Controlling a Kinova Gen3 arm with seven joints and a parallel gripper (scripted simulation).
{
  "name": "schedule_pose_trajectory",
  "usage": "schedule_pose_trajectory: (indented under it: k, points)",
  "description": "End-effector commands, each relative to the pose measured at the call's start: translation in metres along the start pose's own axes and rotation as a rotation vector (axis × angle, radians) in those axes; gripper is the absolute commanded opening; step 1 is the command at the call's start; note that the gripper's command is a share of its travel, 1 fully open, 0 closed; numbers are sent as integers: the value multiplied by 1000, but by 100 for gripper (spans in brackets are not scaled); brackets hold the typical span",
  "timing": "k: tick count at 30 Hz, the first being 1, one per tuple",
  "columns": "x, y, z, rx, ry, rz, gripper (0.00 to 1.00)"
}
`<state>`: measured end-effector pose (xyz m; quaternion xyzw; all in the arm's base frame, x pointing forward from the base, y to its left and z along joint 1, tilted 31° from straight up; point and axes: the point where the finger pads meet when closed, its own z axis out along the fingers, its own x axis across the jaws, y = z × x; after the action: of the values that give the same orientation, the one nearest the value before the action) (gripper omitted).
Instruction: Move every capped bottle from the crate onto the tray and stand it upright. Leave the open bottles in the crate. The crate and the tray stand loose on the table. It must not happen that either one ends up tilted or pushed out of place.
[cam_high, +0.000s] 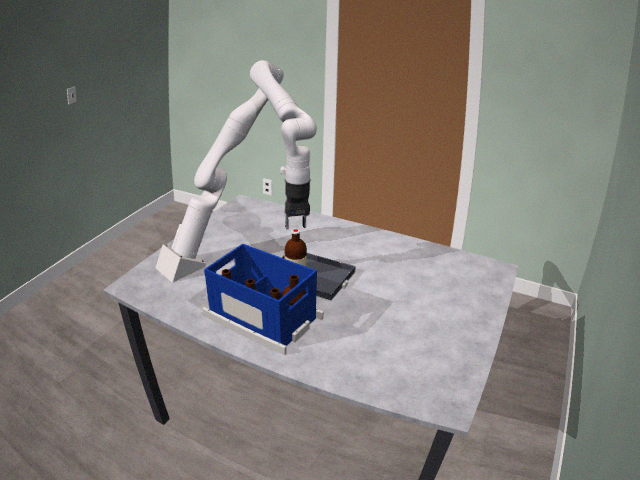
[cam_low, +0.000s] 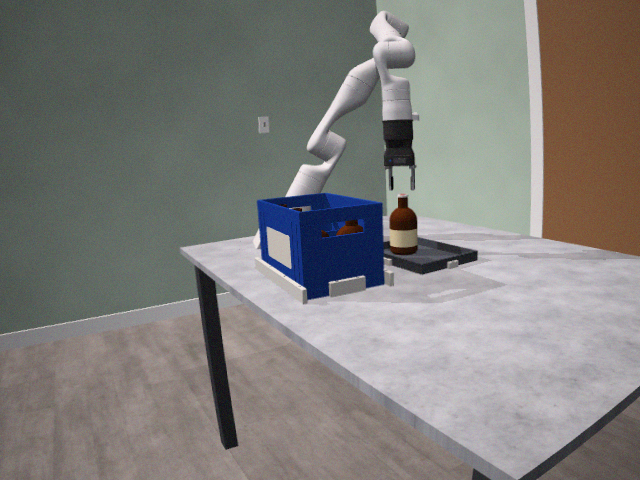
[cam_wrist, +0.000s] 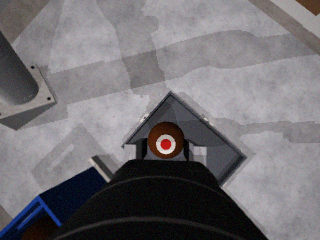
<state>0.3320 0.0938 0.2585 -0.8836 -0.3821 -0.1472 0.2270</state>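
A brown capped bottle (cam_low: 403, 227) with a red and white cap stands upright on the dark tray (cam_low: 431, 253). It also shows in the top view (cam_high: 295, 246) and from above in the wrist view (cam_wrist: 165, 141). My gripper (cam_low: 401, 181) hangs open and empty just above its cap, clear of it; it also shows in the top view (cam_high: 296, 222). The blue crate (cam_high: 261, 291) holds several brown bottles with open necks (cam_high: 250, 283). I cannot tell whether any of these has a cap.
The crate sits on the table between low white stops (cam_low: 347, 285) along its base. The tray (cam_high: 330, 276) lies just behind the crate. The arm's base (cam_high: 178, 260) stands at the table's far left corner.
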Motion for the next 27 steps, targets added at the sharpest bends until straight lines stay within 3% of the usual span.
schedule_pose_trajectory:
  k: [1,18,27]
  points:
    - [0,1,-2,-2,1,0,100]
    - [1,2,-17,-4,4,-1,100]
    - [1,2,-47,-4,4,-1,100]
